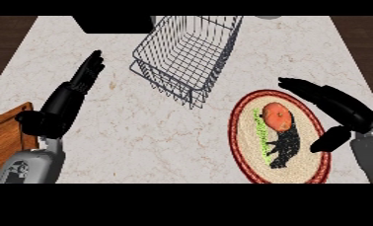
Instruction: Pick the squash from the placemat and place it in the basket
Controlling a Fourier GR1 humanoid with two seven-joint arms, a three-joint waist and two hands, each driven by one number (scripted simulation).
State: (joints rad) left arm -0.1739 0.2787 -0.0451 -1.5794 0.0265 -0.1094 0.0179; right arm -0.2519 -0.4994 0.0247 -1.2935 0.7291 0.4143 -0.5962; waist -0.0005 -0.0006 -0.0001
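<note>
At lower right, your right robot hand [336, 107] hovers open beside the squash [278, 115] on the placemat [247, 146]: reaching step. Next, close round it, then carry it up-left to the basket [191, 52]. Left robot hand [73, 92] rests open.

No text, label, brand or number can be read anywhere. The placemat [246, 121] carries a black animal silhouette and a green strip.

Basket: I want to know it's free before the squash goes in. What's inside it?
Nothing shows inside the basket; the counter is visible through its wire. The squash lies on the placemat.
</note>
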